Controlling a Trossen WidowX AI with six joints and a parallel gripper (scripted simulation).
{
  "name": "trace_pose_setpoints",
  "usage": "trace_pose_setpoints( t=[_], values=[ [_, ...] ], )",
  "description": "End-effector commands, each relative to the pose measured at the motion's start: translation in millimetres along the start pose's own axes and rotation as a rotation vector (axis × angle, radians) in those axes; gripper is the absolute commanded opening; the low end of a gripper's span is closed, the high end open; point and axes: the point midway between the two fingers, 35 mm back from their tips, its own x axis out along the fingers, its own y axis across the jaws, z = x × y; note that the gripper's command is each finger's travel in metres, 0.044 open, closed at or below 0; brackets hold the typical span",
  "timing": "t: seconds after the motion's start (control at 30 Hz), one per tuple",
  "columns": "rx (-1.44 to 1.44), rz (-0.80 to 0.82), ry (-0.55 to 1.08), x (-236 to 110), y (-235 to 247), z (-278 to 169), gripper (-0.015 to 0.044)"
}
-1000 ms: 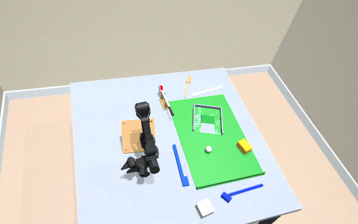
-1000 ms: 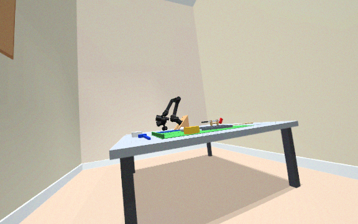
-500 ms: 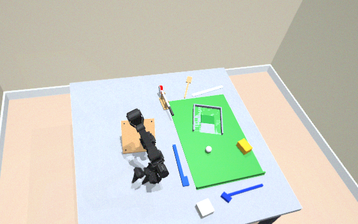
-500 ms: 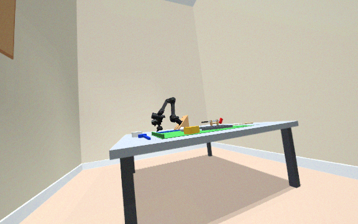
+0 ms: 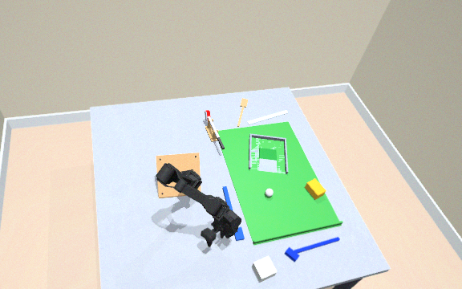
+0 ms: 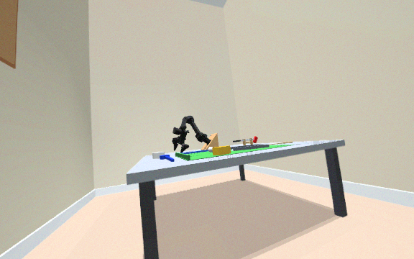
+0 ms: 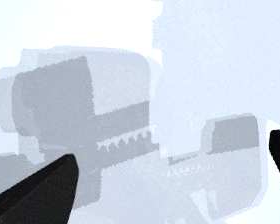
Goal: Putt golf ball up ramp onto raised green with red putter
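The red putter, with a red head [image 5: 208,114] [image 6: 255,139], a pale shaft and a black grip [image 5: 220,143] [image 6: 236,141], rests on a small wooden stand [image 5: 209,133] at the back. The white golf ball [image 5: 269,193] sits on the green mat [image 5: 295,217], on the front side of the ramp. The pale ramp [image 5: 267,165] leads to a darker green raised patch [image 5: 268,153] inside a grey border [image 5: 286,156]. My gripper [image 5: 217,241] [image 6: 179,150] [image 7: 173,152] is open and empty, above the table left of the mat's front corner, far from the red putter.
A blue putter [image 5: 239,234] lies partly under my arm beside the mat. Another blue putter [image 5: 315,245] and a white block [image 5: 264,268] lie in front. A yellow block [image 5: 315,189] [image 6: 221,150] is at the mat's right edge. A wooden paddle [image 5: 244,103] and white bar [image 5: 267,117] lie behind.
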Motion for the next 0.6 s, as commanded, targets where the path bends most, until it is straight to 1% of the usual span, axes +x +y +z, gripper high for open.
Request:
trace_pose_setpoints(
  t=[0.0, 0.17, 0.27, 0.57],
  values=[
    [-0.168, 0.151, -0.039, -9.7, 45.9, 18.7, 0.044],
    [-0.439, 0.354, -0.103, -37.2, 115.8, 34.9, 0.044],
    [-0.602, 0.47, -0.143, -61.1, 162.4, 36.1, 0.044],
    [-0.681, 0.522, -0.163, -74.2, 183.8, 33.9, 0.044]
  ],
)
